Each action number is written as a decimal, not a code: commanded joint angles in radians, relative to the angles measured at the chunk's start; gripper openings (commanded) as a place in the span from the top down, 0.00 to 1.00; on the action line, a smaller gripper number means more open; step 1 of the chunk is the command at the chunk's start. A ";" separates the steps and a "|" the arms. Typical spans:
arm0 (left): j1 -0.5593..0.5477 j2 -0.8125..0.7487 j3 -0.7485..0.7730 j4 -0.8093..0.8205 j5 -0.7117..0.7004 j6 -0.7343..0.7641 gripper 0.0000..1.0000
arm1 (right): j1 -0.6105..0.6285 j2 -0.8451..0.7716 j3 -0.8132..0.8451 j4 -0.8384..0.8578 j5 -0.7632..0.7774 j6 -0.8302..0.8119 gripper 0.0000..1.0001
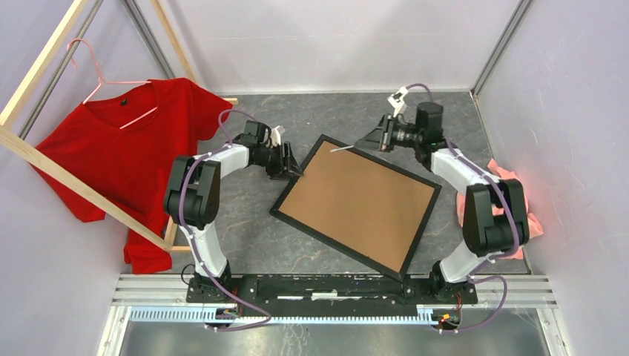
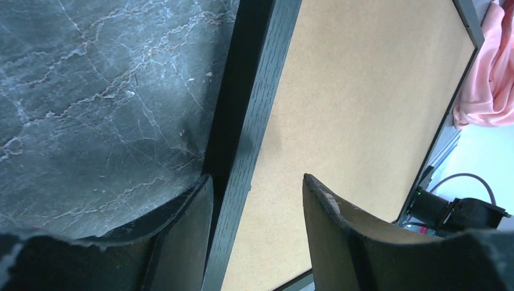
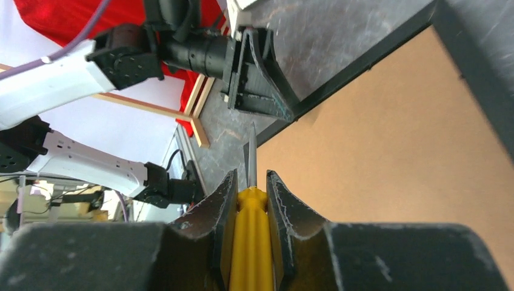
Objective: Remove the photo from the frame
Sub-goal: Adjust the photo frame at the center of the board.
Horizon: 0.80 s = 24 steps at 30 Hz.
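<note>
Yellow-handled screwdriver [image 3: 250, 242] is clamped in my right jaws, its tip over the brown backing board [image 1: 356, 204]. Left jaws are open, straddling the thin black frame [image 2: 245, 121] rail. Photo is hidden, presumably under the board. Risks: the unpinned frame skids on the grey surface [image 1: 245, 237], or the blade gouges the board. Hanging red T-shirt [image 1: 126, 163] and pink cloth [image 1: 512, 185] are well apart, obstructing nothing.

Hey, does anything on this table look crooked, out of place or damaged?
The frame sits crooked, turned at a slant to the edges of the table, and lies face down with only its brown backing board showing. A pink cloth is bunched up at the table's right side. Nothing looks spilled or broken.
</note>
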 commanded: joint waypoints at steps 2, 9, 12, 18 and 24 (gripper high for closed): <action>-0.049 -0.052 0.075 -0.079 -0.101 0.013 0.37 | 0.053 0.056 -0.029 0.131 0.022 0.088 1.00; -0.057 0.040 0.328 -0.153 -0.340 0.158 0.35 | -0.080 -0.074 -0.028 0.070 -0.015 -0.006 1.00; -0.073 0.149 0.480 -0.173 -0.348 0.209 0.34 | -0.177 -0.132 -0.023 -0.005 -0.004 -0.068 1.00; -0.173 0.419 0.863 -0.325 -0.374 0.379 0.32 | -0.297 -0.205 -0.018 -0.060 -0.011 -0.112 1.00; -0.197 0.537 0.995 -0.335 -0.379 0.395 0.32 | -0.319 -0.256 -0.044 -0.052 0.008 -0.119 1.00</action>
